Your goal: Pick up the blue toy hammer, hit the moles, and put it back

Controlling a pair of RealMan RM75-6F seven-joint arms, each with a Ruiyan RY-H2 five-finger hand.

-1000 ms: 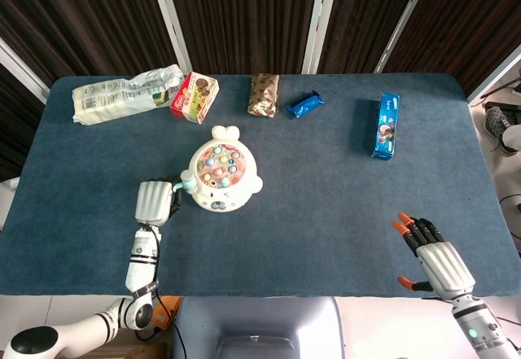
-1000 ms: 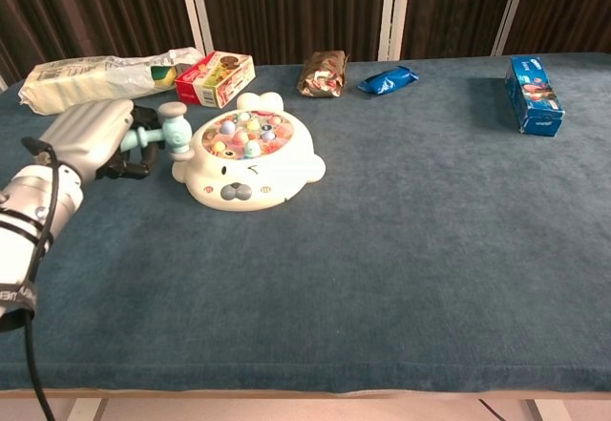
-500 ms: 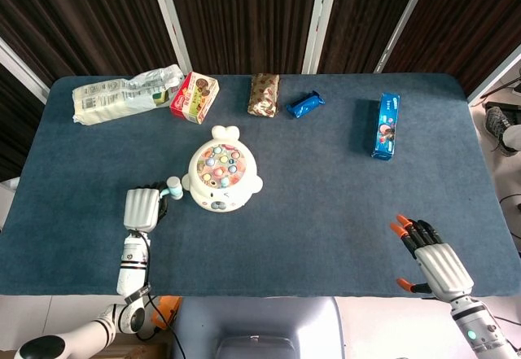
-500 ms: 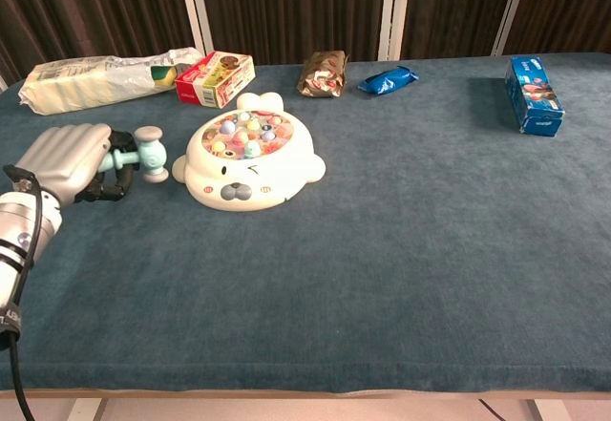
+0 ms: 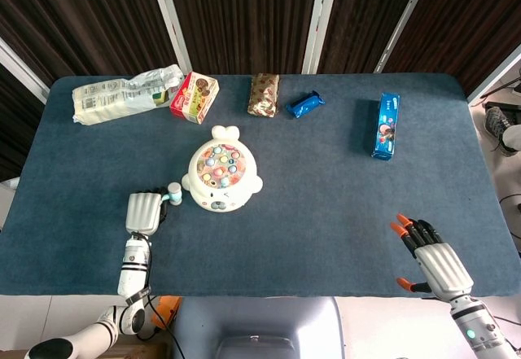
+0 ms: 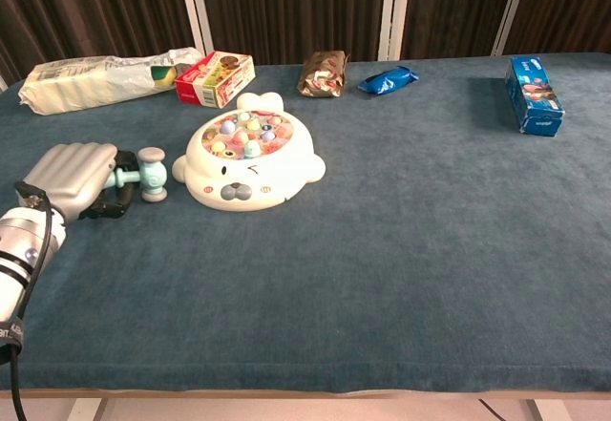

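**Hammer in your left hand, low beside the mole game**

Head view: your left hand [image 5: 143, 211] is closed around the handle of the blue toy hammer [image 5: 171, 192], whose head pokes out just ahead of the fingers, close beside the mole game [image 5: 220, 179]. The game's round tray holds a cluster of coloured moles [image 5: 221, 162]. Your right hand [image 5: 437, 260] sits well apart at the near right of the surface [image 5: 326, 204], holding nothing, fingers spread.

Chest view: the left hand [image 6: 76, 177] rests low on the surface, gripping the hammer [image 6: 148, 174]; its head sits just short of the game [image 6: 250, 162]. The right hand is out of frame here.
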